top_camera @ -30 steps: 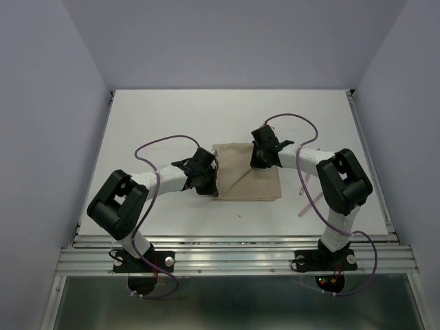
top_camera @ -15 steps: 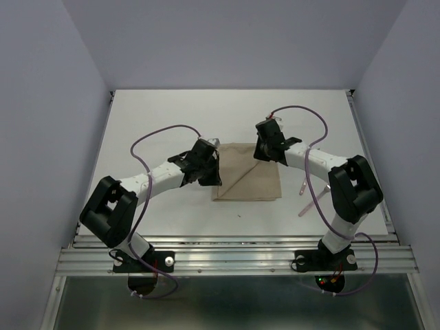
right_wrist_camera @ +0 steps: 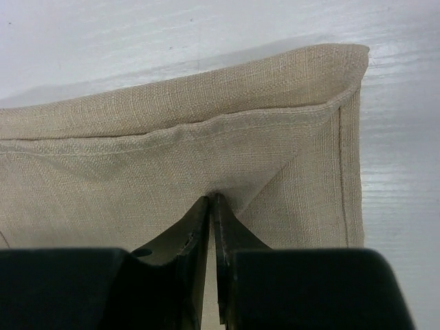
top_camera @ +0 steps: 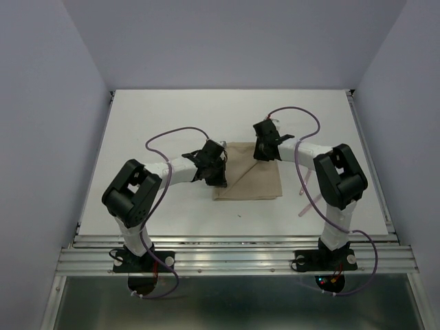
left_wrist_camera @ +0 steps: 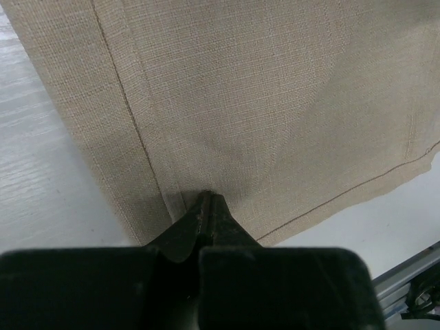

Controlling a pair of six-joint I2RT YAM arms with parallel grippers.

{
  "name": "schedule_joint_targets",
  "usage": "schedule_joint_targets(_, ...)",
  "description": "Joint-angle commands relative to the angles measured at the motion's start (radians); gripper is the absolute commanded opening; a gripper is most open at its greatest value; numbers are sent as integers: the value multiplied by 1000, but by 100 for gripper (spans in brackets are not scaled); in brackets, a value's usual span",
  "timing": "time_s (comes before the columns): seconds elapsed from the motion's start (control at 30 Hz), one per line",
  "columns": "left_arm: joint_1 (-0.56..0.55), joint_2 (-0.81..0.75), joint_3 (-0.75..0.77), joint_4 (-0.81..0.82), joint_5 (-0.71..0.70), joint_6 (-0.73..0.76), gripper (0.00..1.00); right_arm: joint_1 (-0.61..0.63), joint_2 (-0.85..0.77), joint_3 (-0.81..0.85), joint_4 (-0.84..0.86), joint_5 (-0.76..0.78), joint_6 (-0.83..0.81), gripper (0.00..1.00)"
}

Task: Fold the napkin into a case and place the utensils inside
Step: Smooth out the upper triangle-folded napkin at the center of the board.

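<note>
Beige napkin point(top_camera: 251, 180) flat at middle of white surface point(top_camera: 165, 117), roughly square, one diagonal fold showing. No narrow case yet. Two utensils point(top_camera: 302, 210) lie right of cloth, outside it, partly hidden by right arm. Judged early: more folds, then loading, remain. Cloth coarse plain weave, stitched hem. At its left edge, left tool point(left_wrist_camera: 208, 196) closed, tips on cloth. By far edge, right tool point(right_wrist_camera: 212, 199) nearly closed; pinch on cloth cannot be told.

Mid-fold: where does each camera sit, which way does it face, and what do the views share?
Top external: above and behind the robot, looking down on the table; the left arm and right arm show.
Left wrist: on the left arm, facing the napkin; left gripper shows, shut.
Right wrist: on the right arm, facing a folded corner; right gripper shows, shut.
Shared: all three see the napkin.
</note>
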State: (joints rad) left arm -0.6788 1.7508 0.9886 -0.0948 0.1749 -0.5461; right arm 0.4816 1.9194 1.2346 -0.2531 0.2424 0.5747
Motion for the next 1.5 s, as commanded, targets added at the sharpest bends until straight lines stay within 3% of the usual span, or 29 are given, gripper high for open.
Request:
schedule_joint_targets(0.0, -5, -62, 27, -17, -26, 18, 0, 0, -54, -1, -8, 18, -47, 13)
schedule_joint_targets(0.13, -7, -117, 47, -33, -26, 9, 0, 0, -129, -4, -8, 63, -81, 14)
schedule_joint_targets(0.27, -11, -105, 96, -25, 0, 11, 0, -21, -106, 22, -21, 83, -88, 13)
schedule_joint_targets(0.73, -28, 145, 252, 27, 20, 14, 0, -81, 79, 123, -32, -12, -82, 13)
schedule_joint_targets(1.0, -30, 107, 303, -37, 12, 38, 0, -90, -106, 95, -46, 14, -88, 14)
schedule_joint_targets(1.2, -28, -5, 352, -117, -49, 60, 0, -90, -259, 51, -81, 60, -99, 18)
schedule_joint_targets(1.4, 1, -62, 344, -172, -124, 60, 1, -90, -430, -127, -120, 26, -84, 20)
schedule_joint_targets(1.47, 33, -44, 346, -184, -127, 58, 7, -90, -483, -197, -133, -3, -64, 20)
